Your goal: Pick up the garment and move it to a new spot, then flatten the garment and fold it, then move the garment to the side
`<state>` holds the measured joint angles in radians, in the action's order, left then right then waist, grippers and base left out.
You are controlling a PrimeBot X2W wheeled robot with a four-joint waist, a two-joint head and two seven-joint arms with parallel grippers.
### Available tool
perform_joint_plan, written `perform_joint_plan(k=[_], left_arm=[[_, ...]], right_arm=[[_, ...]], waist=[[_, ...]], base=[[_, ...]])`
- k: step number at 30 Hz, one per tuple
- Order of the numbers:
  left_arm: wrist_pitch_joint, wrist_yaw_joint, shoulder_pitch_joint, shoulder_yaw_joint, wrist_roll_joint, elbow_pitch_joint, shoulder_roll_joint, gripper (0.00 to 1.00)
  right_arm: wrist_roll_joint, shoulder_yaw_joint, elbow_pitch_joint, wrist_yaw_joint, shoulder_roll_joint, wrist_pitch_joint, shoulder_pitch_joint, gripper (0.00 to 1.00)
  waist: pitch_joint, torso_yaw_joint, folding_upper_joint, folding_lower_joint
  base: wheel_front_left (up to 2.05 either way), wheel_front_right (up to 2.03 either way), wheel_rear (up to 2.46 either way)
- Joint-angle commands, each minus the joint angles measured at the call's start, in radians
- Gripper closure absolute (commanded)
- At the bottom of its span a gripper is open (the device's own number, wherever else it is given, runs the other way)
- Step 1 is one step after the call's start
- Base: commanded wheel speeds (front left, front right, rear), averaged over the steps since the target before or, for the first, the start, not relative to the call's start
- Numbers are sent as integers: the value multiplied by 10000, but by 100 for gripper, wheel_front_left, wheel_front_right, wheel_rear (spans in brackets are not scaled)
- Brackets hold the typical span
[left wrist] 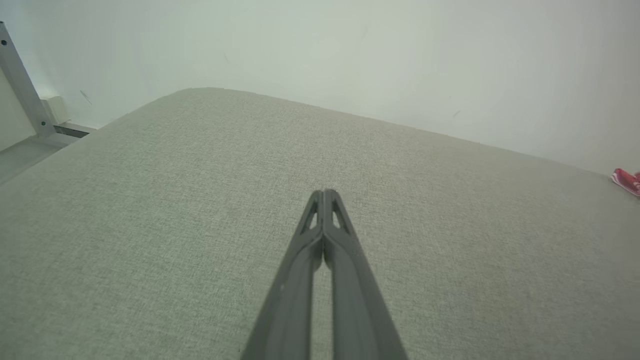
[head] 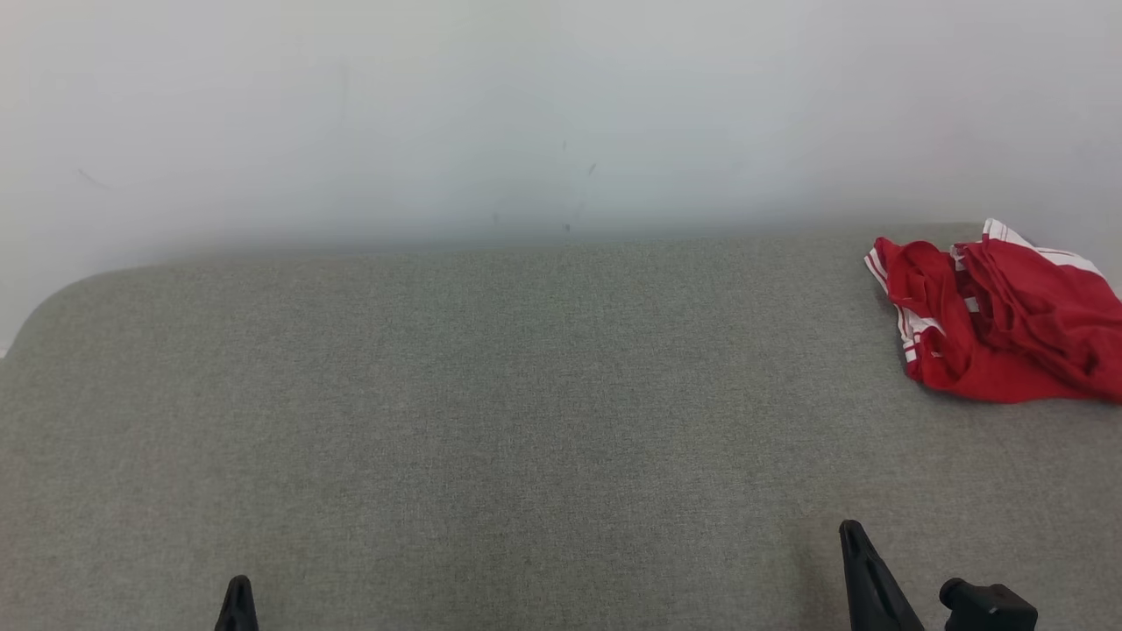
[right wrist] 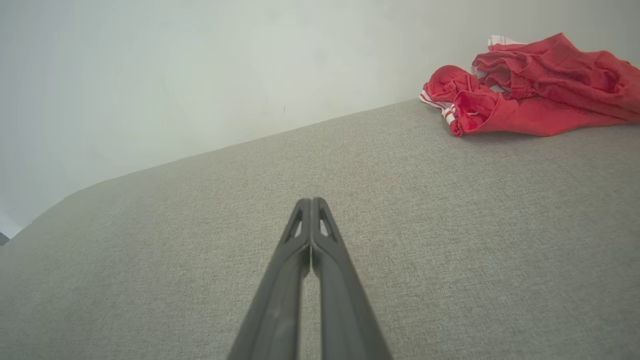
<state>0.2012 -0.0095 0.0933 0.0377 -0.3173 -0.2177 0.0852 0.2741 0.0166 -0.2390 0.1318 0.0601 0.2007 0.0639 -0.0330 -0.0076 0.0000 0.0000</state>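
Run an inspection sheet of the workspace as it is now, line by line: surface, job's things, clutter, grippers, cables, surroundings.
Surface: grey fabric surface, smooth, with a rounded far-left corner.
Job's things: red garment with white stripes, crumpled in a heap at the far right, close to the wall.
Clutter: nothing seen.
Grippers: left gripper shut, empty, over the near left; right gripper shut, empty, over the near right, apart from the garment.
Cables: nothing seen.
Surroundings: pale wall behind the surface; metal post beyond its left end.
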Motion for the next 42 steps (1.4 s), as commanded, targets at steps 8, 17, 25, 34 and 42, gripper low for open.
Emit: perform_joint_plan(k=[8,17,25,34,42], left_arm=[[-334,-155,-438,110,-1568,115,-24,100],[-695,-291,-653,191,-3053,74,-65,100],[-990,-410,-829,261,-4258,36,-101,100],[-1301,-533,-1010,337,-5493,-5,-135,100],[-1556,-622,-1156,398,-6504,-39,-165,100]], right_arm=[[1631,143,138,-2,-22,-355,-403,100],[3160,249,121,-3,-32,-712,-585,100],[4401,340,104,-4,-40,-1011,-734,100],[5675,433,85,-6,-50,-1316,-881,100],[6717,509,70,-7,-58,-1575,-1006,100]], waist=[[24,5,0,0],[52,11,0,0],[77,16,0,0],[106,22,0,0],[131,27,0,0]], base=[[0,0,0],[0,0,0],[0,0,0],[0,0,0],[0,0,0]])
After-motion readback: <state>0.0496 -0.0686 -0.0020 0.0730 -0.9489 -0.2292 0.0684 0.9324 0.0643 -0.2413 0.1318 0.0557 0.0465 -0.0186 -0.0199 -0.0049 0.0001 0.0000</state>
